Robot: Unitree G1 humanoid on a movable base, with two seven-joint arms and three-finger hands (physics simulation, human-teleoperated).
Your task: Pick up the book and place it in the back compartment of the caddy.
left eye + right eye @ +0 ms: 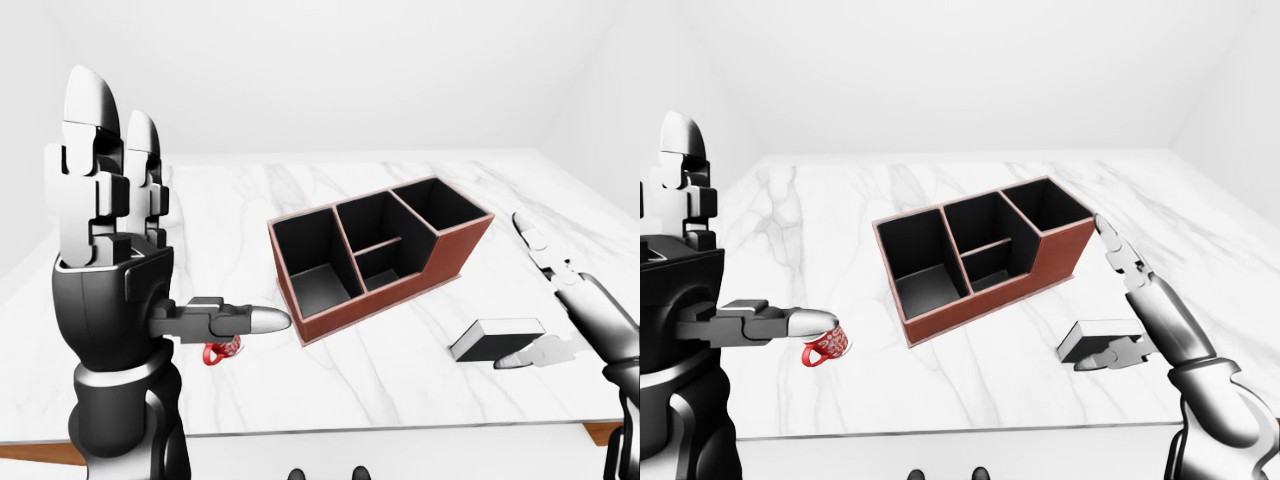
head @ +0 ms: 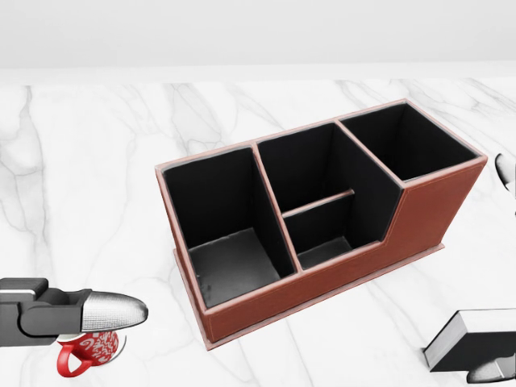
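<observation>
Marble-topped white table (image 1: pixel 420 395) bearing the brown leather three-section caddy (image 1: pixel 980 255) and, right of it, the upright black white-edged book (image 1: pixel 1095 338), beside which I hold my right hand (image 1: pixel 1130 305) open, thumb touching.

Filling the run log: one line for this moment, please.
book upright on table, right of caddy | right hand open at book, not gripping | left hand open, raised | caddy compartments empty

Bright, even, sharp renders; soft shadows, no glare.
</observation>
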